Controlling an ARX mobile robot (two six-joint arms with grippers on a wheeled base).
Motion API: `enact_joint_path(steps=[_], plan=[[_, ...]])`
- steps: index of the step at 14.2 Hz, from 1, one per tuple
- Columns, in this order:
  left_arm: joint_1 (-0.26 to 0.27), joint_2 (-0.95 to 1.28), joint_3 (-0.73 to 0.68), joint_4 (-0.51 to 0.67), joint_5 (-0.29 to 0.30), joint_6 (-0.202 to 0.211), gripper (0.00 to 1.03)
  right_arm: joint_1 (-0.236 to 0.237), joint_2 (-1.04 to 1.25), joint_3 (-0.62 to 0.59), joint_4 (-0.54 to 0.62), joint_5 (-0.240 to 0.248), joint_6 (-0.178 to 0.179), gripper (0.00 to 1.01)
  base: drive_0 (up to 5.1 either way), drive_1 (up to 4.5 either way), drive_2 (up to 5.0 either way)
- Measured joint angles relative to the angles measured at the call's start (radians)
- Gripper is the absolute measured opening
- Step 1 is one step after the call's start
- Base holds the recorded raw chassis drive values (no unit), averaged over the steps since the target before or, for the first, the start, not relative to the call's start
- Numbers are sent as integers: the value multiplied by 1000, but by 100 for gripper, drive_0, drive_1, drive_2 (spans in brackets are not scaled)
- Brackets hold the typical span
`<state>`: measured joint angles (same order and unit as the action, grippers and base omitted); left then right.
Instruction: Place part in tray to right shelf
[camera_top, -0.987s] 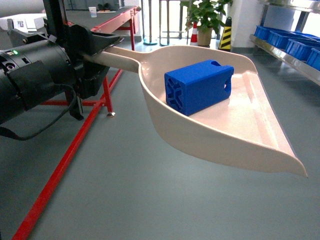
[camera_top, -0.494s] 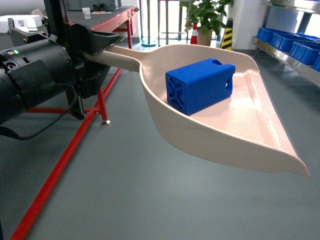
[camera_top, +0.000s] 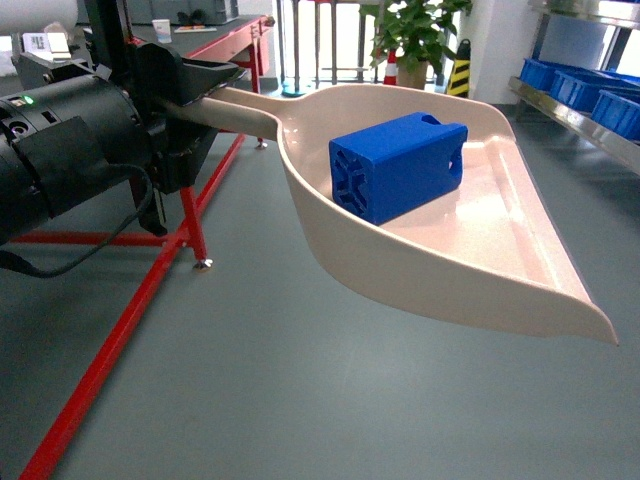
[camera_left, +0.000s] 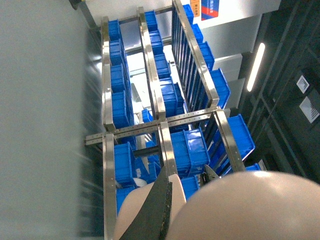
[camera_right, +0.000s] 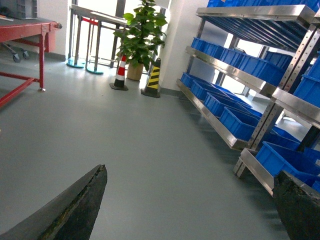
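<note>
1. Right shelf (camera_top: 590, 115): steel flow rack with rows of blue bins (camera_top: 575, 85), at the far right edge of the head view, well apart from the load. Right wrist view shows the same rack (camera_right: 235, 70) running along the wall, open floor (camera_right: 125, 135) in front of it.
2. Step in hand, my read: transit. Part is loaded, tray is carried above the floor and not yet at the rack. Next move calls for closing on the shelf with the tray kept level, then lining the lip up over the front rail before any tilt. Main risk is the block sliding out early.
3. Tray (camera_top: 500, 270): beige-pink dustpan scoop, held off the floor by its handle (camera_top: 235, 110), wide lip pointing right and toward the camera.
4. Left gripper (camera_top: 190, 85): clamped on the tray handle at the left of the head view.
5. Part (camera_top: 398, 165): bright blue boxy block lying on its side in the deep end of the tray, near the back wall. Ribbed cross-pattern end faces left-front, notched holes at the far end.
6. Right gripper (camera_right: 190, 205): fingers (camera_right: 75, 210) spread wide apart, nothing between them, just floor.
</note>
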<state>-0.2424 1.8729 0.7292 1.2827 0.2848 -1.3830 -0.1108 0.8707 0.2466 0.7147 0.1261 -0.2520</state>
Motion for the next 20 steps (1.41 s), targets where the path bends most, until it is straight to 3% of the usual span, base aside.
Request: enact_joint_path(steps=[20], plan=[[2,0,0,-4,0,0,14,0,-1,0,-2,0,0,98,-2,412,-416]])
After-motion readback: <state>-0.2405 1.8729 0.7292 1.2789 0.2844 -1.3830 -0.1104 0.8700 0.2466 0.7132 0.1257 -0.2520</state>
